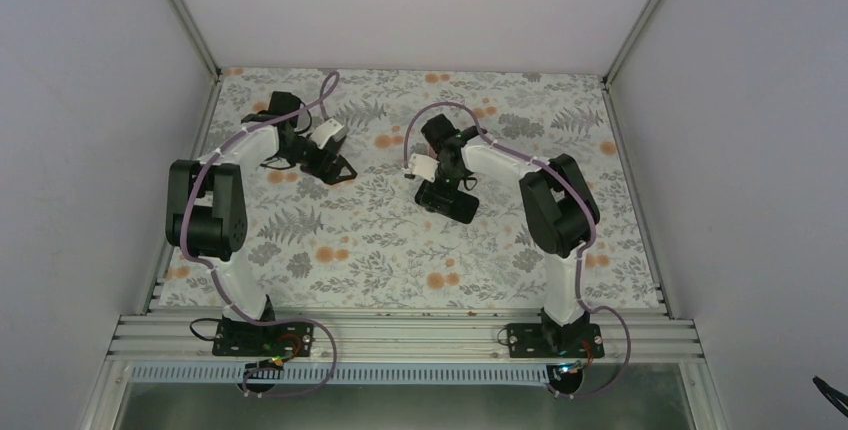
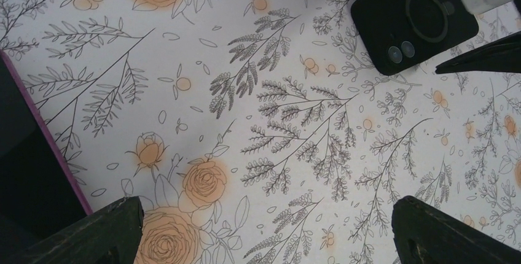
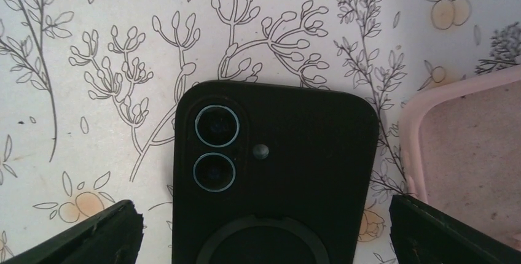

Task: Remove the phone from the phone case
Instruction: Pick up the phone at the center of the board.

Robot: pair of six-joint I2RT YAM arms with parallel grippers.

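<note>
Straddling the matte black twin-lens slab (image 3: pixel 289 166), right gripper (image 3: pixel 261 215) gapes, jaws empty; pale pink rounded plastic container lies just beside that slab, seemingly hollow; left gripper (image 2: pixel 267 209), also spread, hangs apart from it: removal has yet to begin, next calls for closing right gripper on the slab.

Left arm (image 1: pixel 238 275), right arm (image 1: pixel 563 275): white links, black joint housings, lilac cables (image 1: pixel 406 145), black base plates (image 1: pixel 247 336), matte black rough-edged fingers (image 2: pixel 98 233).
</note>
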